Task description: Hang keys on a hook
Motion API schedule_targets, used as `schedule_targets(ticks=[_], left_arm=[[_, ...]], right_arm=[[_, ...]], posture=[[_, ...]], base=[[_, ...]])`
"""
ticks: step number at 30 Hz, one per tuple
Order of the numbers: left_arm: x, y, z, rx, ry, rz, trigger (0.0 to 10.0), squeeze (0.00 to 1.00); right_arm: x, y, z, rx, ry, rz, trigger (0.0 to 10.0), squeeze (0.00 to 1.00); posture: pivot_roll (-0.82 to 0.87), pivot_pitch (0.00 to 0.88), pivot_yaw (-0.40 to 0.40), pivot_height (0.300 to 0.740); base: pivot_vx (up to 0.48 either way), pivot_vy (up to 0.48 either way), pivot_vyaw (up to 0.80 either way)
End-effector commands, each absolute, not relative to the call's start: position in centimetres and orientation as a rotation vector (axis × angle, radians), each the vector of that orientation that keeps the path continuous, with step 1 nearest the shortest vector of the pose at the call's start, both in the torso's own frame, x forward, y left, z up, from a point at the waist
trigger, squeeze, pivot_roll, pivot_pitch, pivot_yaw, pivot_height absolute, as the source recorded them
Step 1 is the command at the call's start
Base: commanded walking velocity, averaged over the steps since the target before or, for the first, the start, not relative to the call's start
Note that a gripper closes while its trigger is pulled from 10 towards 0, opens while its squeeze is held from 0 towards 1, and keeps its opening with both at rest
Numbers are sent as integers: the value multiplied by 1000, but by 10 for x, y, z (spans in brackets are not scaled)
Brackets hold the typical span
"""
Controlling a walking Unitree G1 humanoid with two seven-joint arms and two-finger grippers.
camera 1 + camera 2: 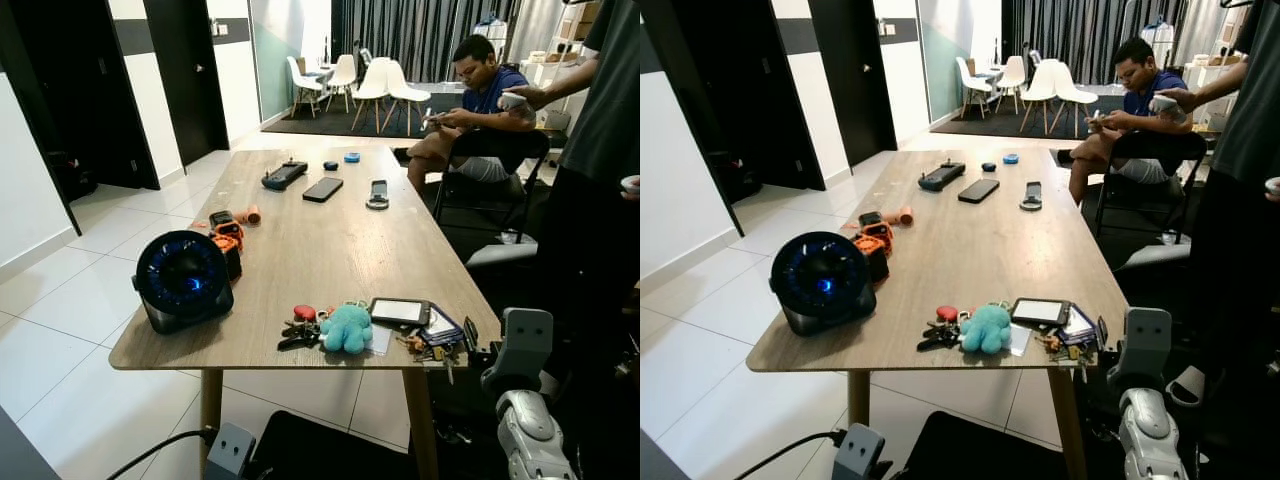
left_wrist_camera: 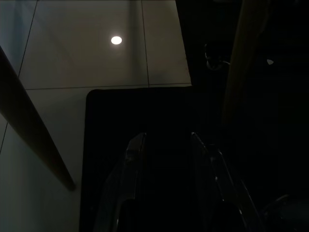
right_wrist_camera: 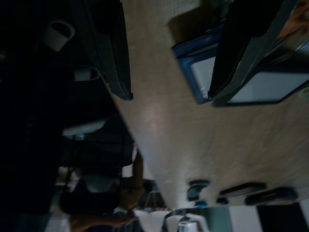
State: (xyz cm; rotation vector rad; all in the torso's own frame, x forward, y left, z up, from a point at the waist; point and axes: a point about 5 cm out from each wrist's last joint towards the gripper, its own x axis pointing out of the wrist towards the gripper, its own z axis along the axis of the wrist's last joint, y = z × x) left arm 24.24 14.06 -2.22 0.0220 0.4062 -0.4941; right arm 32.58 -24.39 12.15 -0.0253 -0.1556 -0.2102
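Right gripper [image 3: 169, 53] raised at the near right corner of the wooden table [image 1: 300, 250], fingers spread wide, nothing between them. Its wrist view looks along the tabletop: a pale-screened device [image 3: 263, 87] and a blue-edged card [image 3: 193, 72] lie just beyond the right-hand fingertip.

Two key bunches at the near edge. One, brass-coloured keys [image 1: 432, 350], lies loose just ahead of this gripper, beside the blue card. The other, dark keys [image 1: 300, 333] with a red tag, is further to its left, touching a teal plush toy [image 1: 347, 327].

Handling, judged: light, hard metal, slick; bunch flops and shifts rather than holding shape. Flat blades hard to pinch off wood. Best hold is likely the ring or a raised fob.

Left gripper [image 2: 166, 159] hangs low over floor and dark mat, fingers apart. No hook visible.
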Motion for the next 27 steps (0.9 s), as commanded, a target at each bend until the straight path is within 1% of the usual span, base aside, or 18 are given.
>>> schedule_targets(ticks=[1,3,11,12,13,14,15,17,18,27], left_arm=[[240,145,-24,43,421,-497,10000,0],[239,144,-25,49,424,-500,10000,0],[238,145,-26,58,427,-504,10000,0],[237,145,-26,59,429,-502,10000,0],[237,145,-26,59,429,-502,10000,0],[237,146,-26,59,430,-500,10000,0],[236,146,-27,60,431,-499,10000,0],[236,147,-27,60,432,-499,10000,0],[236,147,-27,60,432,-499,10000,0],[234,144,-27,58,431,-503,10000,0]], right_arm=[[324,-239,115,-18,-129,-201,10000,0],[325,-231,111,-19,-108,-170,10000,0],[327,-219,103,8,-64,-123,10000,8],[327,-216,101,12,-55,-113,10000,741],[327,-216,101,12,-55,-113,10000,741],[327,-214,101,12,-48,-106,10000,839],[327,-212,100,3,-40,-105,10000,741],[327,-211,99,-5,-34,-106,10000,741],[327,-211,99,-11,-29,-106,10000,0],[326,-212,93,-35,8,-99,10000,0]], posture=[[-3,62,65,740],[-5,66,67,740],[0,70,64,740],[1,71,63,740],[1,71,63,740],[1,71,62,740],[1,74,62,740],[1,74,62,740],[0,76,63,740],[-2,84,61,740]], base=[[0,0,0],[0,0,0],[0,0,0],[0,0,0],[0,0,0],[0,0,0],[0,0,0],[0,0,0],[0,0,0],[0,0,0]])
